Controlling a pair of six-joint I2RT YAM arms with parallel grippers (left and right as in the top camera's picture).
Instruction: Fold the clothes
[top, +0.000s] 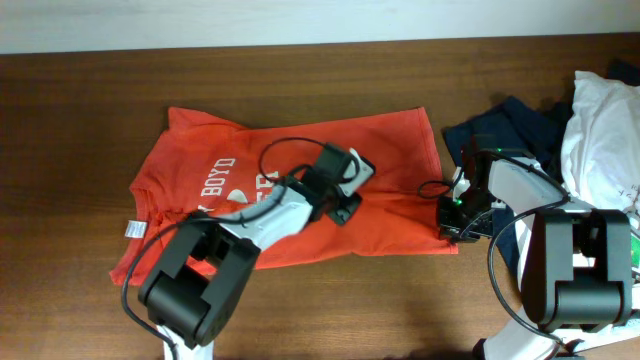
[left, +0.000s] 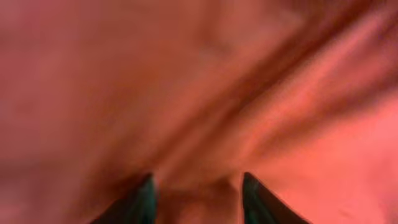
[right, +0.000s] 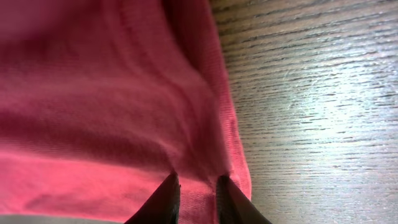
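Note:
The orange-red T-shirt (top: 290, 150) with white lettering lies spread on the wooden table, a little rumpled. My left gripper (top: 345, 207) is down on the shirt's middle right. In the left wrist view its fingers (left: 198, 190) stand apart with red cloth (left: 249, 93) bulging between them; the view is blurred. My right gripper (top: 452, 218) is at the shirt's lower right corner. In the right wrist view its fingers (right: 198, 193) are slightly apart at the shirt's hem edge (right: 124, 124), beside bare table wood (right: 311, 93).
A dark navy garment (top: 505, 125) and a white shirt (top: 600, 125) lie in a pile at the right edge of the table, just behind the right arm. Bare brown table (top: 80, 120) surrounds the T-shirt.

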